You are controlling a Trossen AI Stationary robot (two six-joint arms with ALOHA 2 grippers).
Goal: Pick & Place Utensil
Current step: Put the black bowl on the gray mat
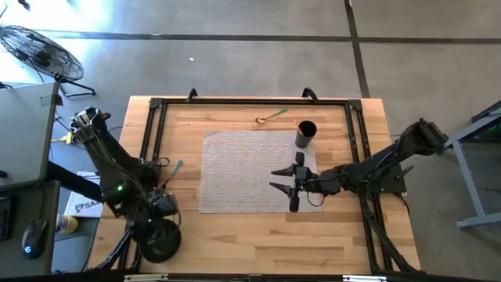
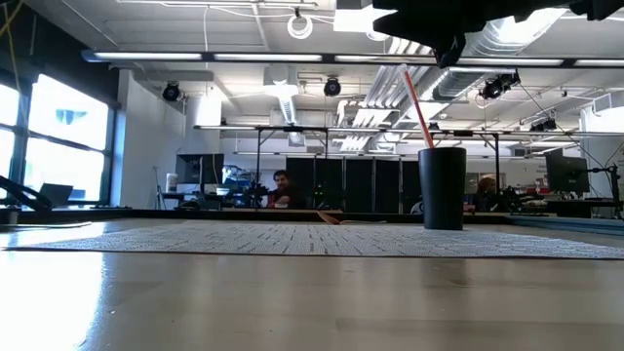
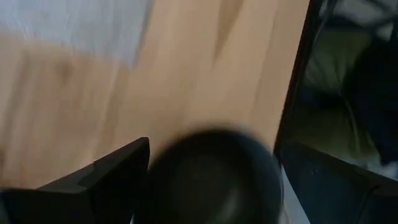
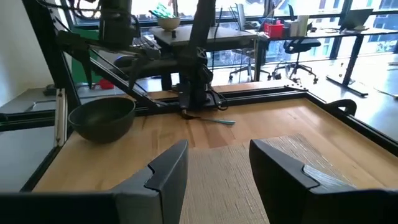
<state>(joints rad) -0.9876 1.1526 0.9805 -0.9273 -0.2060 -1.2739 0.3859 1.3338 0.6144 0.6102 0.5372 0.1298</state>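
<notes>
Both of my right-hand fingers (image 4: 168,171) fill the near edge of the right wrist view, spread apart with nothing between them. My right gripper (image 1: 288,185) hangs above the woven placemat (image 1: 235,168), raised clear of it, fingers parted. I judge this to be a transit posture between a release and the next pick.

Utensil locations, relative to that claw:
- Red-handled utensil (image 2: 417,102): standing in the dark cup (image 1: 305,133), which sits just beyond my fingertips toward the far edge of the table, at the mat's corner. The handle leans on the cup rim because the cup is narrow.
- Green-handled spoon (image 1: 271,117): lying flat on bare wood past the cup, near the far frame rail. I judge it the likeliest next pick; a low, flat handle calls for a near-vertical approach.
- Teal-handled utensil (image 4: 219,121): straight ahead of the claw across the mat, on the wood near the left arm's base.

A dark bowl (image 4: 102,118) rests ahead and to one side, at the table's near corner.

My left gripper (image 1: 160,202) is moving over that bowl, out of the working zone. Its fingers are parted, though the bowl blocks part of the left wrist view.
</notes>
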